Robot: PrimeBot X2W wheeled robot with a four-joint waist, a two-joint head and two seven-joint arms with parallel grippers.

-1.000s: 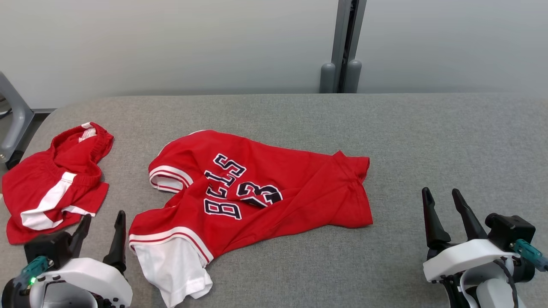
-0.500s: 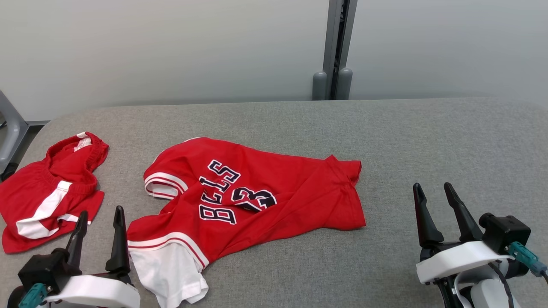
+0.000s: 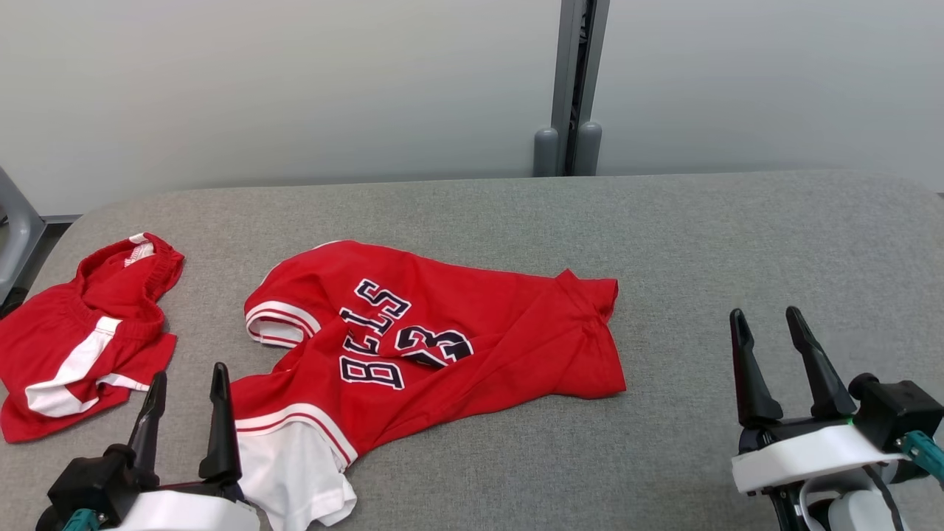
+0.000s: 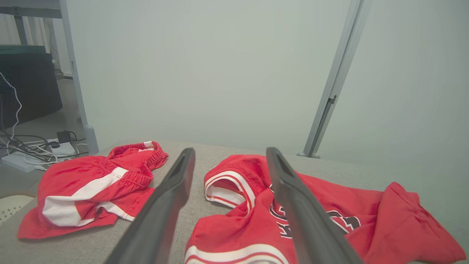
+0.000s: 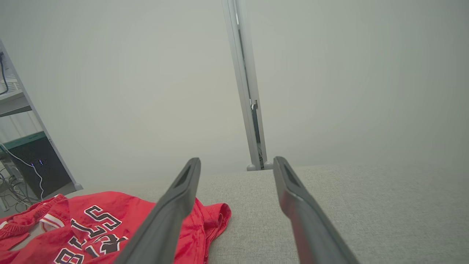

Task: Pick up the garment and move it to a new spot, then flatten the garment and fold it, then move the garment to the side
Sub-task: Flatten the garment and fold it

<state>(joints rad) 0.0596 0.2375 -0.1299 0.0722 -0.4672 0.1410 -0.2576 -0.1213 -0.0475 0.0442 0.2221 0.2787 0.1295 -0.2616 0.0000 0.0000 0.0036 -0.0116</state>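
Both spread and empty at the near edge of the counter (image 3: 664, 221): left gripper (image 3: 189, 372) beside the jersey (image 3: 472, 324), right gripper (image 3: 765, 313) well clear, likely staged for pickup.

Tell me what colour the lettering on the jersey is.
Dark lettering, navy or black, outlined in white, on the red jersey. Head view shows it best.

White wrist shells (image 3: 804, 451), dark tapered fingers (image 3: 749, 372)
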